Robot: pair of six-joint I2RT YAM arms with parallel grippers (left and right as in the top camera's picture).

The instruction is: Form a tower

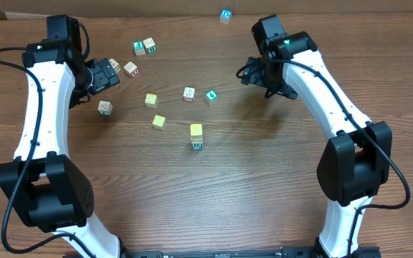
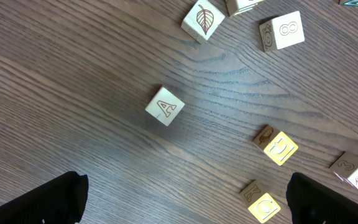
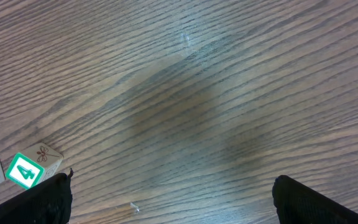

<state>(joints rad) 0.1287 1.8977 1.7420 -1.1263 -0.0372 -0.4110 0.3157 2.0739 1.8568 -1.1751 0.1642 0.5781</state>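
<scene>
While both pairs of jaws stand spread and empty, the tower (image 1: 196,136) stands mid-way across the desk (image 1: 214,204) with a yellow cube uppermost, so the step in hand is probably fetching the nearby loose yellow cube (image 1: 159,122) for square placement on top.

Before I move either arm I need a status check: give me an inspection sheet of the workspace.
Surface: wooden table, no spills seen.
Job's things: tower near the middle, yellow on top, teal showing below; other layers cannot be told from above.
Clutter: loose cubes scattered beyond the tower, among them a teal cube, a yellow cube and a blue cube at the far edge.
Grippers: left pincer open, empty; right pincer open, empty.
Cables: black cables run along both arms, away from the cubes.
Surroundings: nothing seen.
</scene>
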